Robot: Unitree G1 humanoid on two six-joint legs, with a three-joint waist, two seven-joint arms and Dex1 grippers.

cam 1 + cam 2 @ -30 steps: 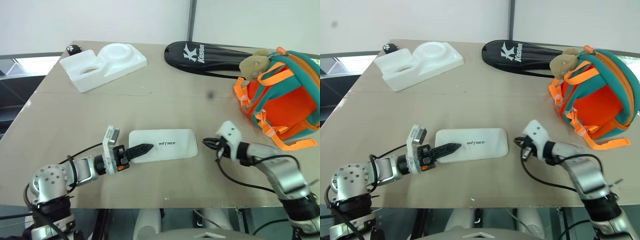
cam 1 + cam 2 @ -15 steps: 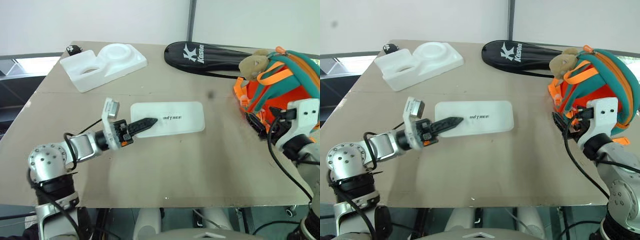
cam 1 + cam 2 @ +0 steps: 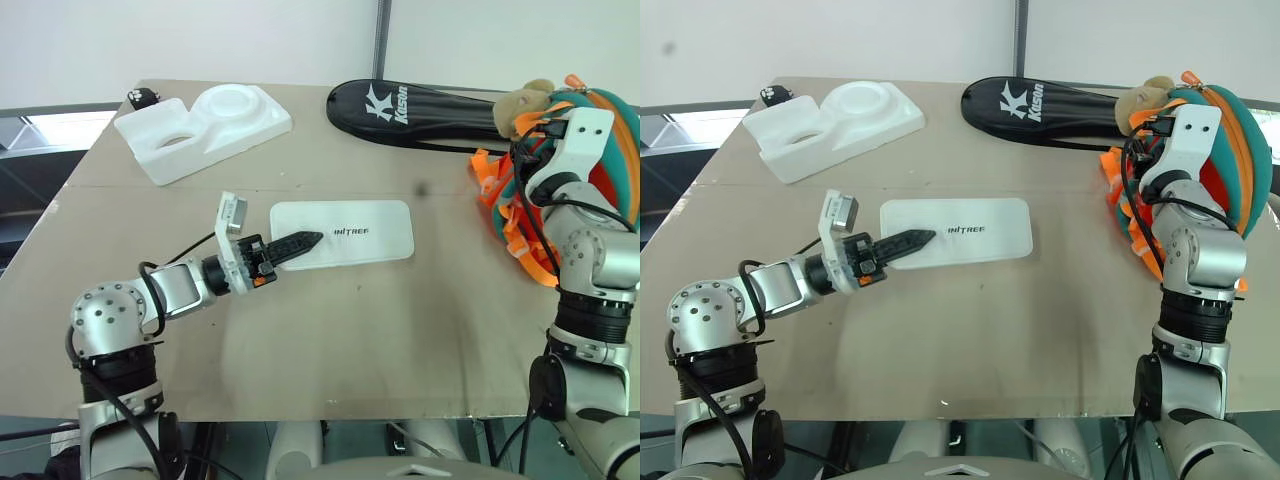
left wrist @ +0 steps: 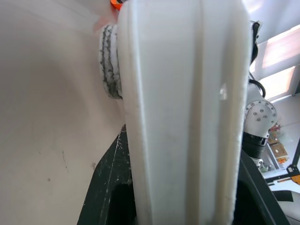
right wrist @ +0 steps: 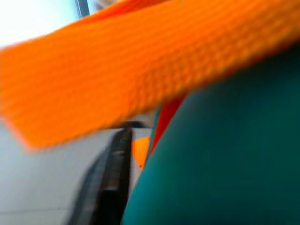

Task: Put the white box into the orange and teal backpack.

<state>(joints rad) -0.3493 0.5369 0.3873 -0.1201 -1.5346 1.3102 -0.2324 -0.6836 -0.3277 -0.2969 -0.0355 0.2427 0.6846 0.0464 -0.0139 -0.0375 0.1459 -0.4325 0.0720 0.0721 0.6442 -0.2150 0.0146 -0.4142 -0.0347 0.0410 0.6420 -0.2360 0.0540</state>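
The left gripper (image 3: 300,243) has its two black fingers clamped on the near-left end of the white box (image 3: 350,233), so the box sticks straight out ahead of that hand and a bit off toward the robot's right. Box looks level, close over the tan table (image 3: 330,330), but I honestly can't tell if it's resting on the top or just clear of it. In the left wrist view the box (image 4: 183,112) runs right up between the fingers.

The box itself is a flat white plastic case, rectangular with rounded corners, small dark lettering printed near the middle of its top face.

The right gripper (image 3: 528,140) is up against the top of the orange and teal backpack (image 3: 610,170), right next to the tan plush toy (image 3: 522,102) hanging off it. Its fingers are buried in the orange straps, so I can't tell whether they're open or closed on anything. The right wrist view has an orange strap (image 5: 140,70) and teal fabric right in front of the camera.

The backpack sits well off to the right of the left hand, teal shell with orange straps spilling down its front.
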